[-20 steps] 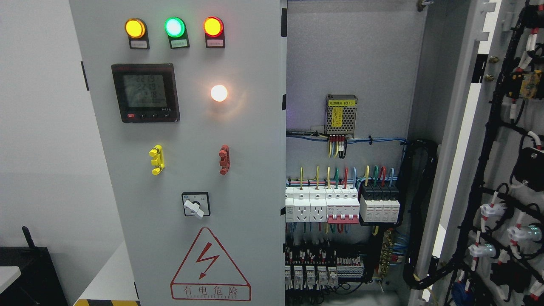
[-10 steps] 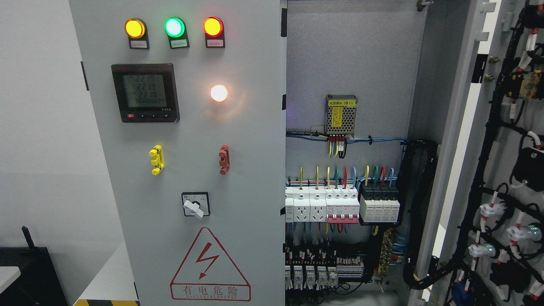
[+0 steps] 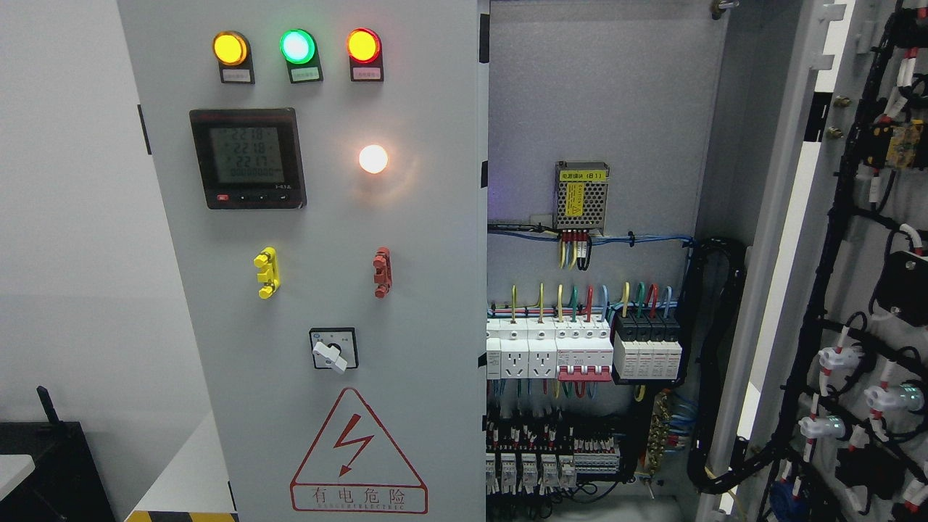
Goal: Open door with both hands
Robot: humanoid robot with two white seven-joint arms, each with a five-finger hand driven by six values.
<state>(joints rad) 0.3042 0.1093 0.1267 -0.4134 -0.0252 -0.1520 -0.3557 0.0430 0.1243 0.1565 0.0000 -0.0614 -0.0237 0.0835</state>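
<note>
Practically nothing has moved: right door [image 3: 855, 217] hangs swung wide beside the closed left door [image 3: 326, 290], breakers [image 3: 580, 351] exposed. Neither hand shows; finger state unknowable. Likely finished on this side.

The left door [image 3: 319, 290] is cut off by the top and bottom edges, so its full height does not show. The open right door [image 3: 863, 290], at 3 o'clock, runs out of the right edge, and its wiring [image 3: 834, 217] is only partly seen. The small labels [image 3: 306, 73] under the three lamps at 11 o'clock are too small to read. The digits on the meter [image 3: 247, 158] are blurred. The breakers [image 3: 544, 464] at 6 o'clock are cut by the bottom edge.
</note>
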